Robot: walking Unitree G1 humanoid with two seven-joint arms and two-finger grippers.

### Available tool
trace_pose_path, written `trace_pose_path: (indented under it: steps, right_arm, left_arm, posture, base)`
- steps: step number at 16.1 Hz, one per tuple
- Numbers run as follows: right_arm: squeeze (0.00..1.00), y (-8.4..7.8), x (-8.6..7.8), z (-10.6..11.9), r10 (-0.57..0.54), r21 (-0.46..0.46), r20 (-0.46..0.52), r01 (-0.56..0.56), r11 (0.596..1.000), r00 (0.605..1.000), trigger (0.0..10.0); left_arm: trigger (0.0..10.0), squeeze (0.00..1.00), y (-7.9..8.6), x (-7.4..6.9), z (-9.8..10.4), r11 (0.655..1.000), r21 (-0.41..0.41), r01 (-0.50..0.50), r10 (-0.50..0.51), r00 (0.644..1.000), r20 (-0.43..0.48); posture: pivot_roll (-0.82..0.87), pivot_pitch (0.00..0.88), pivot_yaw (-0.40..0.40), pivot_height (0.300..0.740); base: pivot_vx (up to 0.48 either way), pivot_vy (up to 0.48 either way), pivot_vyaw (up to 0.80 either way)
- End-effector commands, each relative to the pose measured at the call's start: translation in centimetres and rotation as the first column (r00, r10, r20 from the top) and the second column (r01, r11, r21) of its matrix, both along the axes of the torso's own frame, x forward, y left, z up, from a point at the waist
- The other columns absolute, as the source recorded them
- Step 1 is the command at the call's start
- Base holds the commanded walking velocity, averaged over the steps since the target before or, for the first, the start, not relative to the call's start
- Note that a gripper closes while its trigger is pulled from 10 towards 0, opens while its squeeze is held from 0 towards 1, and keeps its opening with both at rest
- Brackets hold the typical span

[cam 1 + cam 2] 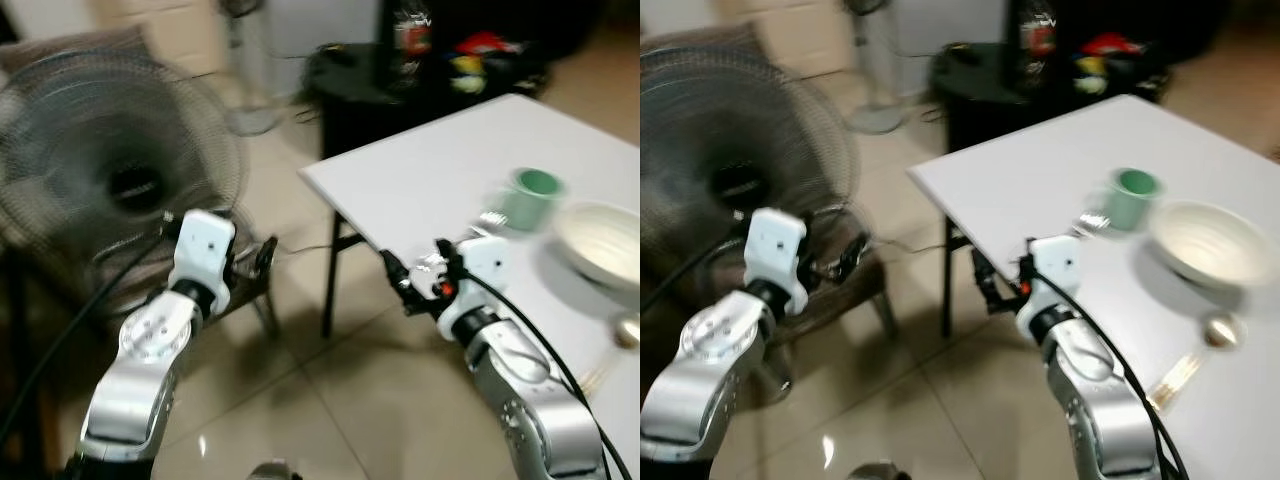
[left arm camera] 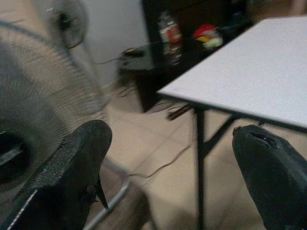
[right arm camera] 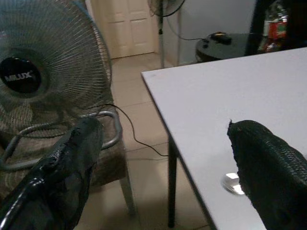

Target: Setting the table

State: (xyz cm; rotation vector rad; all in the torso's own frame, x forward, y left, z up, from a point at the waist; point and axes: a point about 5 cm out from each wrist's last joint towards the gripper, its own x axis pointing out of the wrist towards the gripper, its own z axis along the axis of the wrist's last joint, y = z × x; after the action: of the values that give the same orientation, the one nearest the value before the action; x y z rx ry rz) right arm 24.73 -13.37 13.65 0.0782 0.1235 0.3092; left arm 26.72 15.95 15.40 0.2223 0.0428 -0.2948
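A white table fills the right side. On it stand a green cup and a white bowl, with a spoon nearer to me. A small shiny metal piece lies by the cup. My right gripper hovers at the table's near left edge, open with nothing between its fingers. Over the floor to the left of the table, close to the fan, my left gripper is also open and empty, its fingers spread wide.
A large grey fan rests on a metal-framed chair at my left, with a cable trailing over the tiled floor. Behind the table stands a black round table with a bottle. A second standing fan is further back.
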Motion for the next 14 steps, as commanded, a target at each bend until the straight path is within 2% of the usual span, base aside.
trace_pose_path:
  steps: [1, 5, 6, 7, 11, 12, 14]
  right_arm:
    - [0.79, 0.2, -0.1, 0.4, 0.009, 0.004, 0.018, -0.009, 1.0, 1.0, 10.0]
    - [0.78, -0.2, -0.2, 0.3, -0.006, -0.011, 0.015, 0.006, 1.0, 1.0, 10.0]
    - [0.78, -0.1, -0.1, 0.4, 0.003, -0.006, 0.015, -0.003, 1.0, 1.0, 10.0]
    - [0.78, 0.1, 0.3, 0.8, -0.003, 0.039, 0.036, 0.002, 0.999, 0.999, 10.0]
    - [0.78, 0.3, 0.4, 1.0, 0.017, 0.047, 0.065, -0.02, 0.999, 0.998, 10.0]
    - [0.79, 0.3, 0.6, 0.7, 0.023, 0.037, 0.048, -0.024, 0.999, 0.999, 10.0]
    - [0.79, 0.1, 0.8, 0.6, 0.013, 0.028, 0.044, -0.014, 1.0, 0.999, 10.0]
  left_arm:
    - [10.0, 0.0, 0.0, 0.2, 0.0, 1.0, 0.004, -0.002, 0.002, 1.0, -0.005]
    - [10.0, 0.0, -0.5, 0.2, -0.2, 1.0, 0.002, 0.006, -0.006, 1.0, -0.009]
    - [10.0, 0.0, -0.5, 0.3, -0.1, 1.0, -0.002, 0.005, -0.005, 1.0, -0.008]
    - [10.0, 0.0, -0.4, 0.4, 0.0, 1.0, -0.002, -0.007, 0.007, 1.0, -0.005]
    - [10.0, 0.0, -0.3, 0.2, -0.2, 1.0, -0.023, -0.014, 0.013, 0.999, -0.04]
    - [10.0, 1.0, -0.2, 0.0, -0.2, 0.997, -0.066, -0.027, 0.024, 0.999, -0.047]
    - [10.0, 1.0, 0.0, 0.1, -0.1, 0.996, -0.066, -0.055, 0.053, 0.998, -0.033]
  posture:
    - [0.09, 0.0, 0.049, 0.74]
    - [0.09, 0.0, 0.052, 0.74]
    - [0.09, 0.0, 0.053, 0.74]
    - [0.09, 0.0, 0.048, 0.74]
    - [0.1, 0.0, 0.042, 0.74]
    - [0.1, 0.0, 0.032, 0.74]
    - [0.11, 0.0, 0.024, 0.74]
  base:
    - [0.0, 0.0, 0.8]
    - [0.0, 0.0, 0.8]
    - [0.0, 0.0, 0.8]
    - [0.0, 0.0, 0.8]
    - [0.0, 0.0, 0.8]
    - [0.0, 0.0, 0.8]
    - [0.0, 0.0, 0.8]
